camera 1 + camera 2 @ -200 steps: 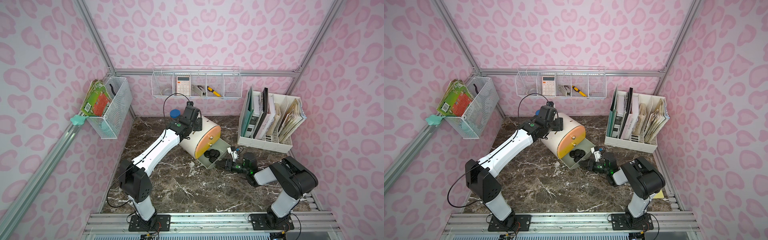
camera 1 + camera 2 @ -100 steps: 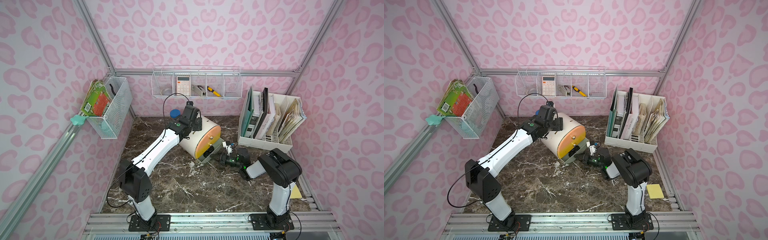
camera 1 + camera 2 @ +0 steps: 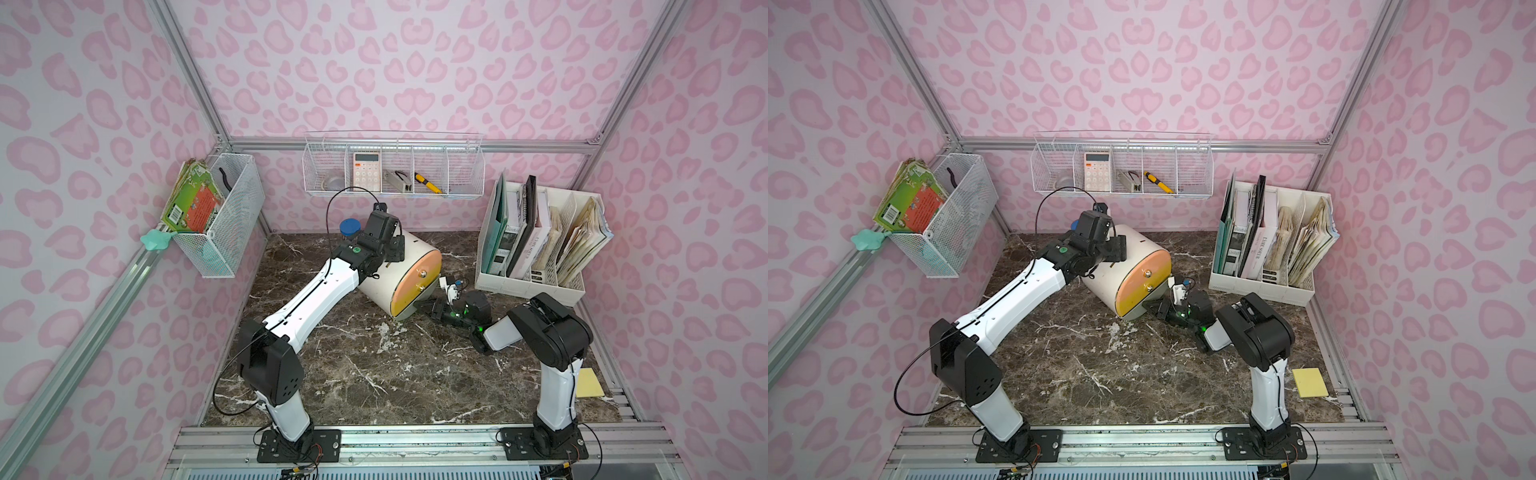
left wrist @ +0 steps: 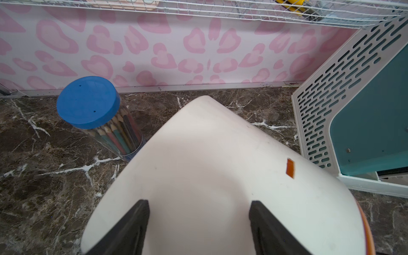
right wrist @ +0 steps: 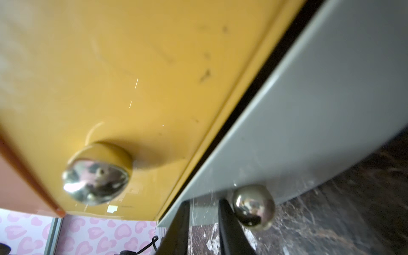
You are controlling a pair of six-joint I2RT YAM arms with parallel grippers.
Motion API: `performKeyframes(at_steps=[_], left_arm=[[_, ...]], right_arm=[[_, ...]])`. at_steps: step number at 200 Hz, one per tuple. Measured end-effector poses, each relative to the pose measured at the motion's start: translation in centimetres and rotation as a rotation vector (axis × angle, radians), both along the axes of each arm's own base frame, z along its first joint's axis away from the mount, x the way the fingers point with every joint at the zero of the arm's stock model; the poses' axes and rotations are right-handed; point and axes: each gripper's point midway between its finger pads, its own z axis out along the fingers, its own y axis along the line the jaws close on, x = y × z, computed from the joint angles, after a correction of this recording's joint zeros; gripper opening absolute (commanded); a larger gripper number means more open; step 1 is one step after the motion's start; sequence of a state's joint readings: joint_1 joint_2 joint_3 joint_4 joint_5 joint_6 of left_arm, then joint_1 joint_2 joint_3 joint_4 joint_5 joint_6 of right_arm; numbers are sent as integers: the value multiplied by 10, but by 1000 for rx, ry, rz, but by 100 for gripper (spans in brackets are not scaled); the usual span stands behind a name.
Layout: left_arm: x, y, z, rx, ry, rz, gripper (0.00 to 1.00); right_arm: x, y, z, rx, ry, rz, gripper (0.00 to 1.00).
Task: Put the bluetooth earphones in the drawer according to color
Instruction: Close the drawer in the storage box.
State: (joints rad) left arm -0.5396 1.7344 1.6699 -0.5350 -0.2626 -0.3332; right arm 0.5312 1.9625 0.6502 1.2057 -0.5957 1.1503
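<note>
Right tool (image 5: 204,204), white barrel cabinet (image 3: 419,251), drawers (image 3: 415,284) closed

Blurred knob (image 5: 96,178) on yellow drawer (image 5: 132,77)

Jaws, slightly apart, sit at the grey drawer (image 5: 320,123) beside its knob (image 5: 254,208).

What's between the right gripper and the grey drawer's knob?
Nothing visible. The right gripper is at the grey drawer front, and its knob sits just beside one finger, outside the narrowly parted jaws.
</note>
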Motion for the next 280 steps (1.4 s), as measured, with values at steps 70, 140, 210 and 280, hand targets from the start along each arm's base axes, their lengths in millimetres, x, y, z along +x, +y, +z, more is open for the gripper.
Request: performKeyframes(at_steps=[70,140,210,280], left_arm=[[-8,0,-1,-7,12,-16,76],[-13,0,-2,-14,22,-25,76],[-15,0,-2,-16,24,-28,76],[-25,-1,-2,-39,45,-51,77]], right_arm=[[-9,-38,-5,-106,-11,-99,30],[25,-40,-22,-111,16,-116,29],[21,-34,-12,-82,26,-103,26],[35,-41,21,-104,-63,-134,27]])
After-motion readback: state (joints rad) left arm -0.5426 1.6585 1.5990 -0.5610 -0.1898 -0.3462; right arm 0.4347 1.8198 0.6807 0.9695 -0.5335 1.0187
